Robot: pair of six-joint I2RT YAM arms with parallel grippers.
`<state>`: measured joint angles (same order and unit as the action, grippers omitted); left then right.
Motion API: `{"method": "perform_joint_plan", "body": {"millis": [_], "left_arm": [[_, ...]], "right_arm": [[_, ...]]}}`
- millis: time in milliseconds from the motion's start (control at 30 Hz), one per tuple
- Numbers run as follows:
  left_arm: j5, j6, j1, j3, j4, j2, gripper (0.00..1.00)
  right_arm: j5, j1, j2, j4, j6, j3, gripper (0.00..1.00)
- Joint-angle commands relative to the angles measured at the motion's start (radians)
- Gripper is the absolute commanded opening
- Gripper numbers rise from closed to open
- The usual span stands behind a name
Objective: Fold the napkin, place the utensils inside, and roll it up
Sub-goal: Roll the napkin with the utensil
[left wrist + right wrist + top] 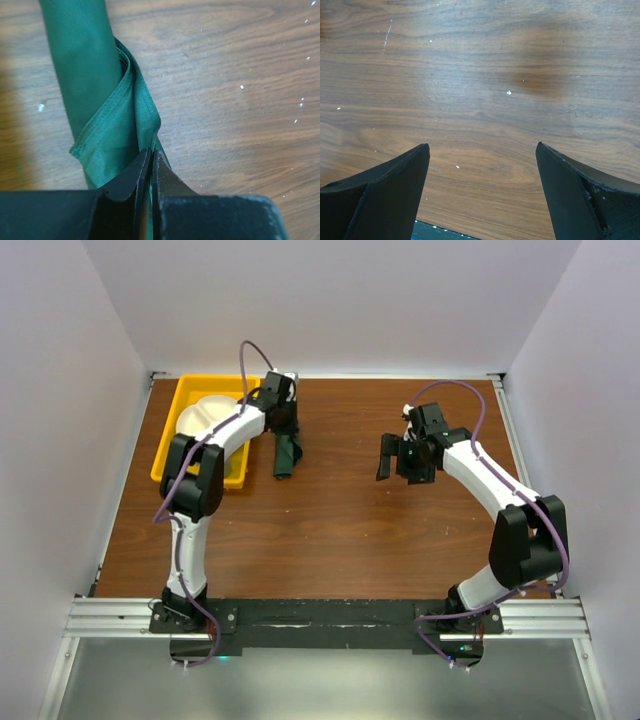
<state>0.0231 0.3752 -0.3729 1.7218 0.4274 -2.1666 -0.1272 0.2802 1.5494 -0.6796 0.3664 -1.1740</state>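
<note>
Right end effector (482, 150): spread wide, holding nothing, hovering over the bare worktop (340, 530), well apart from the cloth.
Napkin (90, 75): a narrow rolled or bunched strip lying on the worktop just beside the yellow tray (190, 400), with one hemmed flap loose.
Left end effector (150, 152): pressed together, pinching the napkin's loose edge.
Utensils: not visible; I cannot tell whether they sit inside the cloth.
Risk: the thin pinch on one layer may slip, or a pull may unwind the roll and spill anything inside.
</note>
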Motion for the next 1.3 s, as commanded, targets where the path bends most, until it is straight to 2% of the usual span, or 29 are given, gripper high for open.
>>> {"method": "perform_joint_plan", "body": {"millis": [0,1100,1267], "left_arm": [[0.006,-0.002,0.020,0.002,-0.030,0.083,0.08],[0.017,-0.004,0.111,-0.077,-0.039,0.129,0.09],[0.026,-0.005,0.124,-0.094,-0.056,0.125,0.10]], "right_arm": [[-0.022,-0.004,0.001,0.018,-0.001,-0.024,0.91],[-0.043,0.022,0.054,0.031,-0.006,-0.052,0.93],[-0.124,0.050,0.083,0.090,-0.009,-0.064,0.94]]}}
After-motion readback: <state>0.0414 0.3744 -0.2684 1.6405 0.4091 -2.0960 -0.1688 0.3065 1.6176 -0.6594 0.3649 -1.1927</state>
